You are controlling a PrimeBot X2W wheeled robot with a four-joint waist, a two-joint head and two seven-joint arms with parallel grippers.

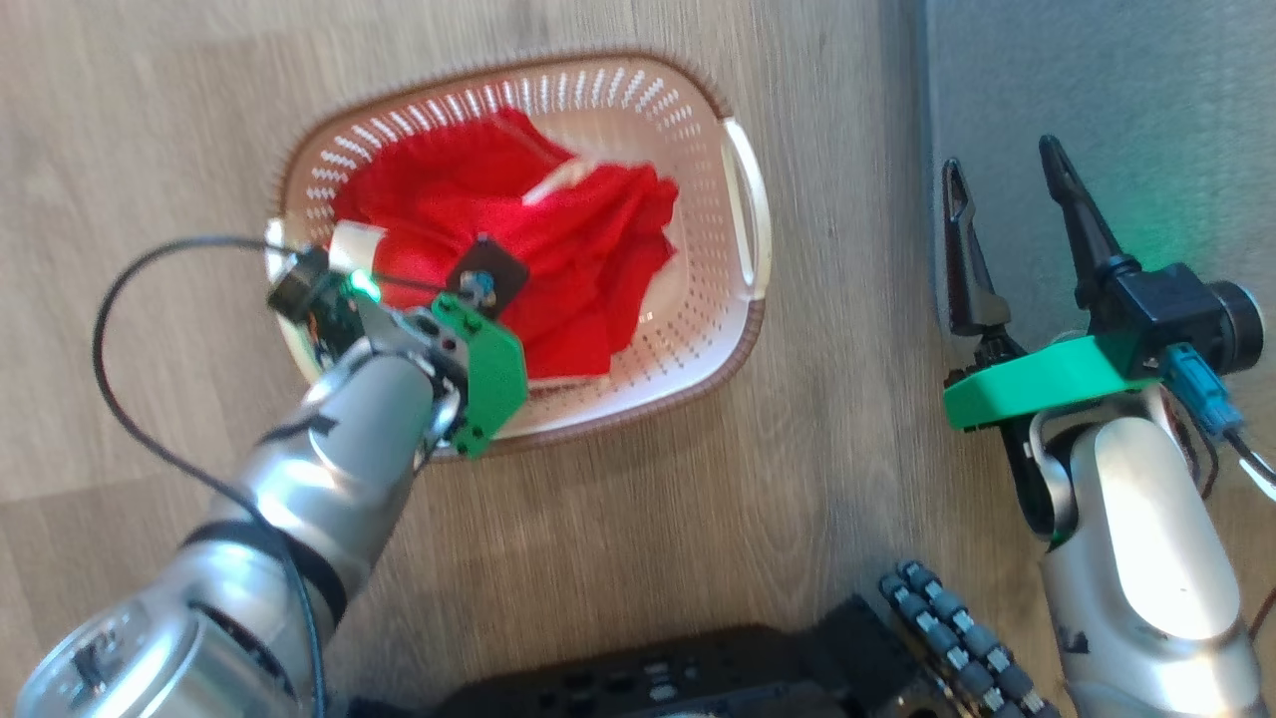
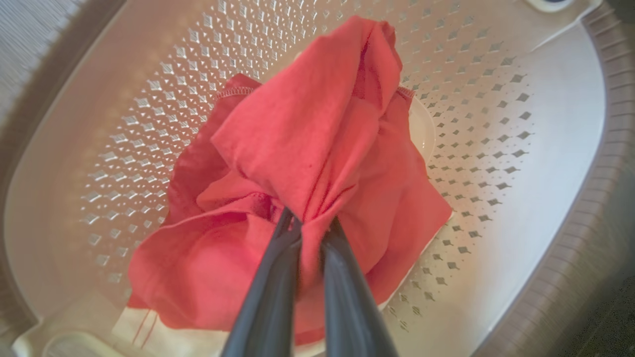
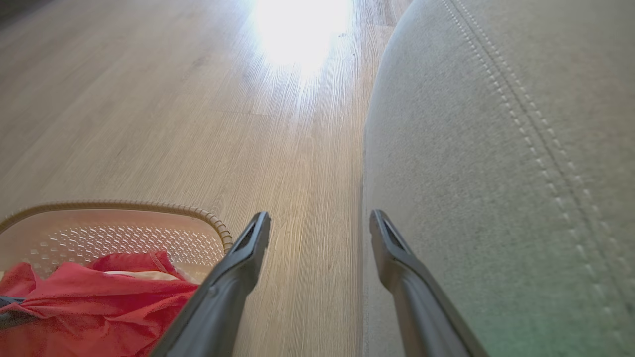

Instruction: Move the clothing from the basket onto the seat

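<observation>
The clothing (image 1: 558, 259) is a bunched heap of bright red fabric with white parts, lying in the cream perforated basket (image 1: 618, 90) on the floor. In the left wrist view my left gripper (image 2: 311, 225) is shut on a gathered fold of the clothing (image 2: 317, 148), inside the basket (image 2: 545, 148). My right gripper (image 1: 1000, 160) stands open with nothing between its fingers, over the edge of the grey seat (image 1: 1146, 100). The right wrist view shows that gripper (image 3: 320, 218) at the seat's rounded side (image 3: 496, 148), with the basket (image 3: 124, 233) and clothing (image 3: 89, 297) at lower left.
Pale wooden floor (image 1: 847, 349) runs between basket and seat. A black cable (image 1: 110, 329) loops out from my left wrist. My dark base (image 1: 698, 678) is at the bottom of the head view.
</observation>
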